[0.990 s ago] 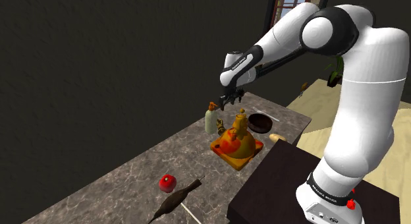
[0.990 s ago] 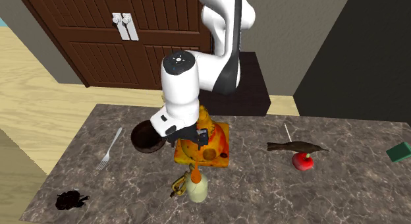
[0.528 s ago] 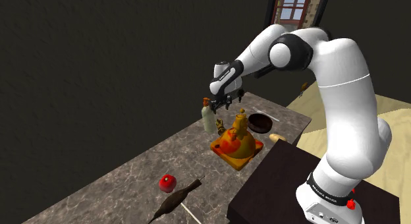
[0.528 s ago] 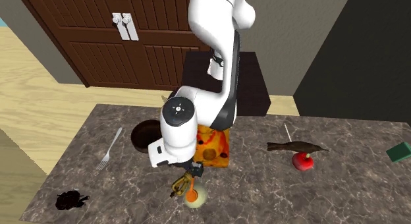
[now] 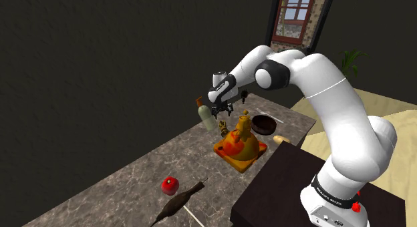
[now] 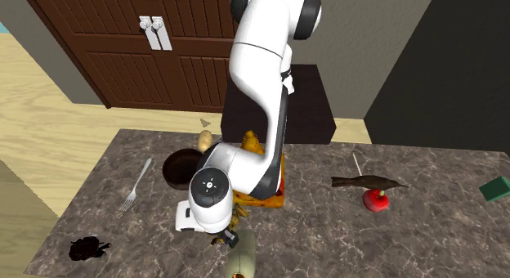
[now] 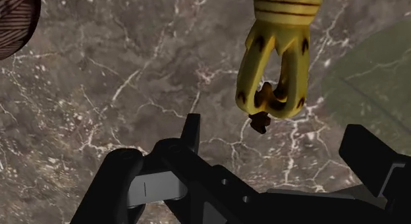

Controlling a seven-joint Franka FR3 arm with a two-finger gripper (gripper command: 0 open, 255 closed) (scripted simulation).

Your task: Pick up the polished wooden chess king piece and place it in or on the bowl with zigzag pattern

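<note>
Trouble is brewing mid-frame in the shoulder view: the gripper [image 5: 222, 111], fingers spread and empty, is crowding the leaning bottle [image 5: 206, 116] and risking knocking it over, away from the yellow chess king [image 7: 294, 55].

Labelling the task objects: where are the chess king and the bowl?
chess king [image 7: 293, 51], wrist view, on an arch of its yellow crown.
bowl [image 5: 265, 125], shoulder view, on its bare inside.

King pc [image 7: 276, 58] on counter [image 5: 120, 185] betw. bottle [image 5: 206, 115] & bowl [image 5: 264, 124], nearer bottle.
</note>
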